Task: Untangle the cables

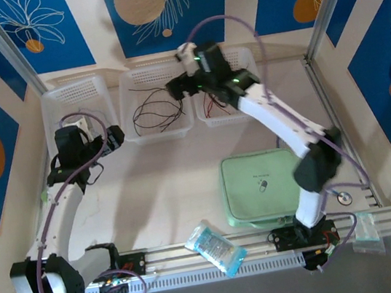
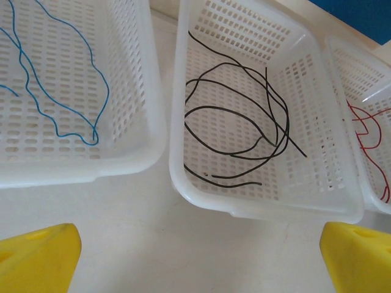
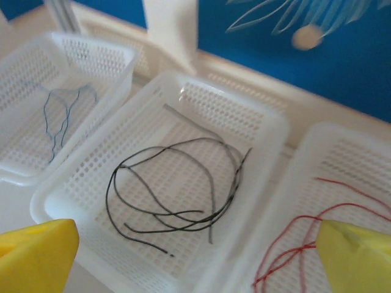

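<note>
The left arm [image 1: 61, 211] is folding up from its base, and the left gripper [image 1: 111, 140] is pointing right, its fingers [image 2: 36, 259] standing wide apart, empty. The right arm [image 1: 279, 115] is stretching forward and leftward, the right gripper [image 1: 174, 89] gaping, empty.

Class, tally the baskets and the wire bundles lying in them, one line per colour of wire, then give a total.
White baskets: 3
Blue wire bundle: 1
Black wire bundle: 1
Red wire bundle: 1
Total: 6
</note>
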